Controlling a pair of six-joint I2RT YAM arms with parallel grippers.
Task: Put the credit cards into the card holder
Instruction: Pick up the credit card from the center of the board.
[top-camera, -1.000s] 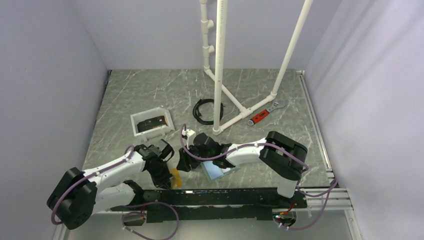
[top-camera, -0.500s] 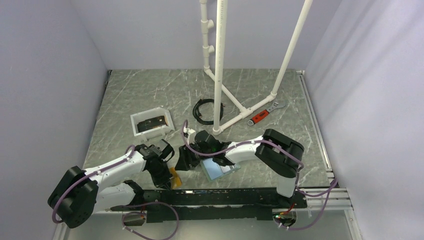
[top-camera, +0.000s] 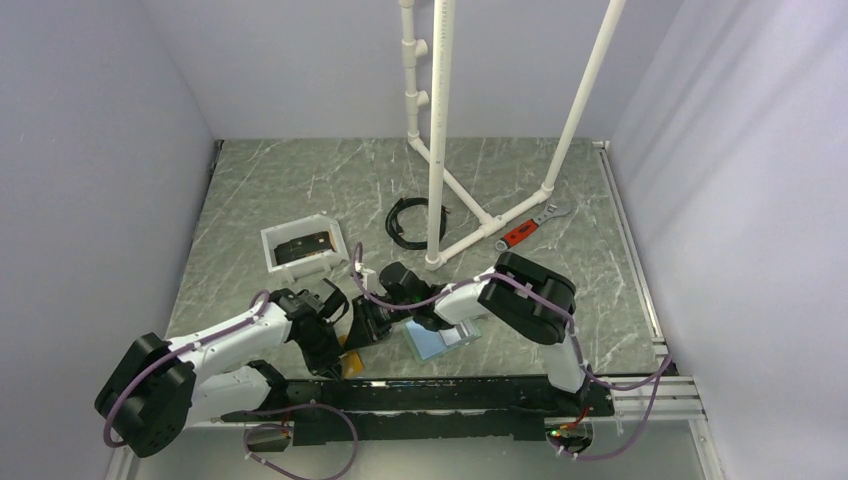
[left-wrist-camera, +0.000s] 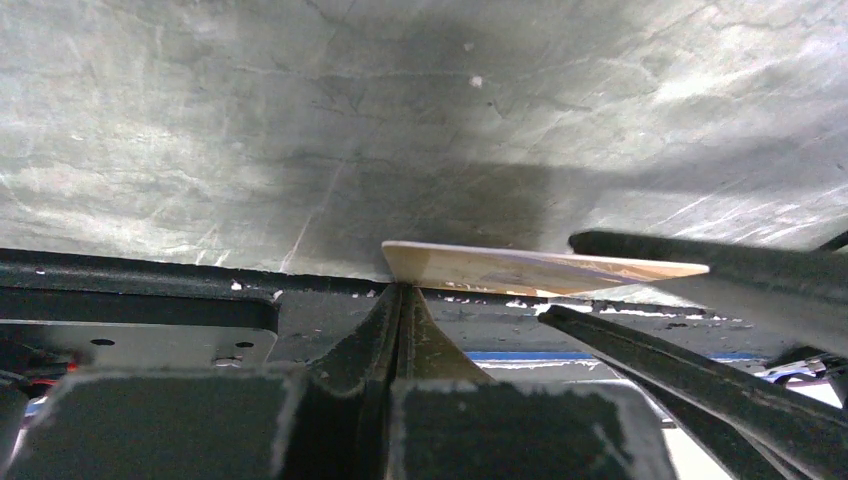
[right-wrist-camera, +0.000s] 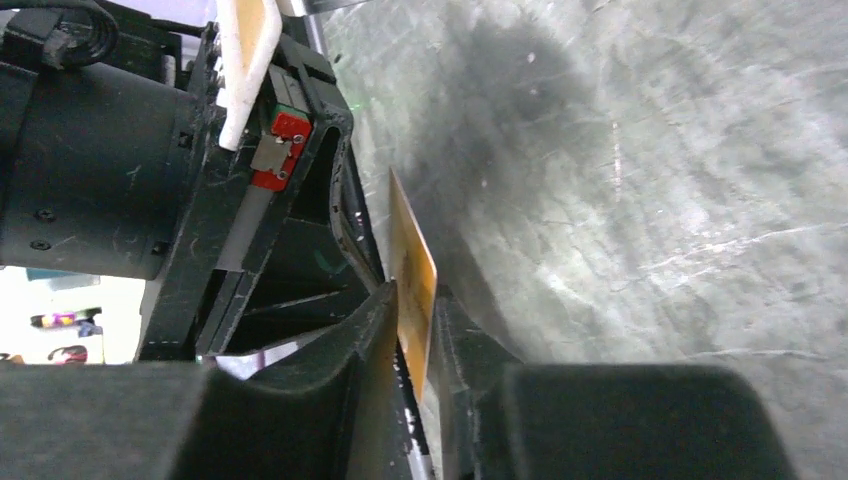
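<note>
My left gripper is shut on the edge of a tan/orange credit card just above the table's near edge; its jaws meet at the card's corner in the left wrist view. The card sticks out to the right. My right gripper straddles the same card, one finger on each side with a narrow gap. The card holder lies open, light blue faces up, right of both grippers. Dark credit cards lie in the white tray.
A black cable coil and a red-handled wrench lie further back. A white pipe frame stands mid-table. A black rail runs along the near edge, just below the held card.
My right gripper has moved slightly, to the card held by my left gripper, and its jaws have closed further. The left arm has hardly moved.
</note>
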